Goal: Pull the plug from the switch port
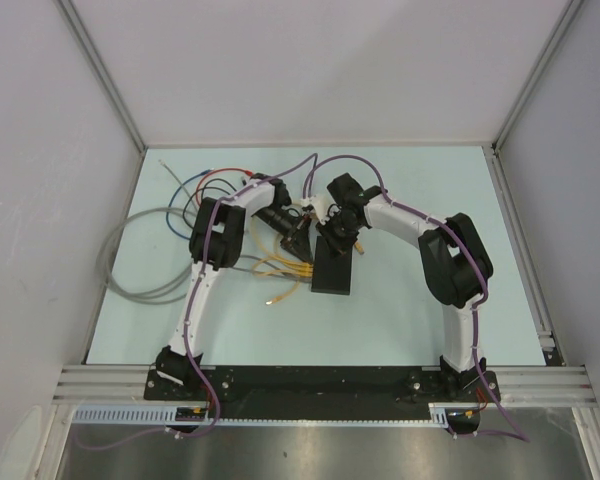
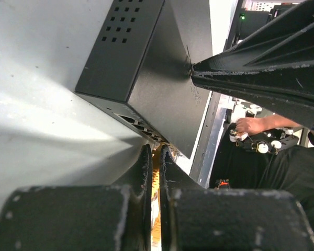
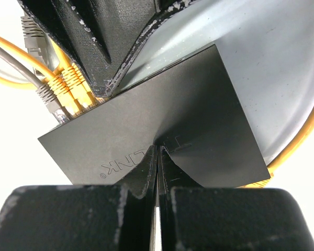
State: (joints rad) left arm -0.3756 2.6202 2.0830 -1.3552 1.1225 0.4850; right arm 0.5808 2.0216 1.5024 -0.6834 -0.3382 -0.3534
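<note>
At the middle of the table (image 1: 400, 320), I had the left gripper (image 2: 155, 154) pinched shut on a yellow plug (image 3: 79, 83) still seated in the switch (image 1: 334, 270), the right gripper (image 3: 157, 151) closed, empty, pressing its top; the pull not yet made.

Looking like robotics lab test cell: white panels (image 1: 310, 70) enclosing pale table (image 1: 400, 320), aluminium rails (image 1: 100, 382) running along near edge, two robot arms (image 1: 195, 310) standing bolted there, switch (image 1: 334, 272) and loose cables (image 1: 130, 285) lying out, person's hand (image 2: 249, 125) resting on knobbed device (image 2: 261, 146) beyond cell.
</note>
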